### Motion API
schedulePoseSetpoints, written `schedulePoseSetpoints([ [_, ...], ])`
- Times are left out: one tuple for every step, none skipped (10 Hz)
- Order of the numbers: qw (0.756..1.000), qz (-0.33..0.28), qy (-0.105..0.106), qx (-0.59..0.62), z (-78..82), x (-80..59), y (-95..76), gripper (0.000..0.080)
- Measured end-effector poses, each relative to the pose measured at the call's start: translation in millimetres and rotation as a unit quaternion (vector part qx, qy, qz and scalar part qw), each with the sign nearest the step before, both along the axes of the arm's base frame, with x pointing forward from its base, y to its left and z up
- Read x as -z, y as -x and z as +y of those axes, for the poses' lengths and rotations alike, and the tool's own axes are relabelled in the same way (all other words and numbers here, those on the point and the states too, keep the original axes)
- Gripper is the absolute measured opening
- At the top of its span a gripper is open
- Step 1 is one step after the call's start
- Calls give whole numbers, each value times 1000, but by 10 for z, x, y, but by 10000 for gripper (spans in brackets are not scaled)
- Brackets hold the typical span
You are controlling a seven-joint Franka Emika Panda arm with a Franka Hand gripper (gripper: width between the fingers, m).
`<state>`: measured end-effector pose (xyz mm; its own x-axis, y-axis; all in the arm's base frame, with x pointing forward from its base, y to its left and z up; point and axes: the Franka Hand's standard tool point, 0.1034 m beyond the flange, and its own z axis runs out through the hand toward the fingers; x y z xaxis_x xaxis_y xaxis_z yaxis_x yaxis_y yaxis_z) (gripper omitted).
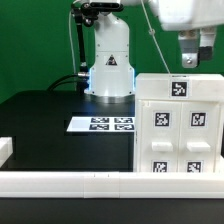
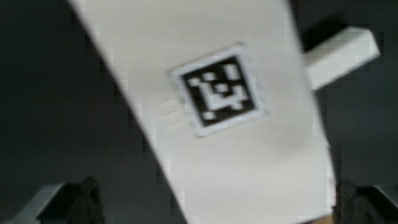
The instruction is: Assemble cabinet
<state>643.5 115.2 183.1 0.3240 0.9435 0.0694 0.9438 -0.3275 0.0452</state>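
Observation:
The cabinet (image 1: 180, 125) is a large white boxy body with several black-and-white tags on its face. It stands at the exterior view's right, behind the white front rail. My gripper (image 1: 191, 58) hangs just above the cabinet's top edge. In the wrist view a long white surface with one tag (image 2: 217, 88) runs between my dark fingertips (image 2: 71, 200), and my gripper (image 2: 217, 205) is open around it. The one fingertip stands well apart from the surface; the other is close to its edge. Whether anything touches I cannot tell.
The marker board (image 1: 105, 124) lies flat on the black table near the robot base (image 1: 108, 70). A white rail (image 1: 70, 182) runs along the front, with a short white wall (image 1: 5, 150) at the exterior view's left.

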Motion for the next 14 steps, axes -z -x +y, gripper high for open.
schedulePoseSetpoints([
  [1000, 4, 2, -8, -11, 15, 23, 649],
  [999, 2, 6, -35, -28, 17, 18, 649],
  [1000, 3, 5, -25, -30, 21, 18, 649],
  [999, 0, 14, -35, -30, 21, 18, 649],
  [998, -4, 33, -57, -14, 26, 49, 649],
  [997, 0, 38, -64, -7, 44, 107, 649],
  [997, 4, 39, -66, -34, 69, 152, 649],
  [997, 11, 40, -64, -75, 116, 215, 649],
  [997, 18, 41, -63, -97, 171, 304, 649],
  [997, 19, 41, -63, -106, 176, 310, 649],
  [997, 18, 41, -62, -117, 180, 305, 649],
  [997, 12, 39, -61, -117, 182, 261, 649],
  [997, 8, 39, -60, -114, 177, 211, 649],
  [997, 7, 39, -60, -110, 172, 188, 649],
])
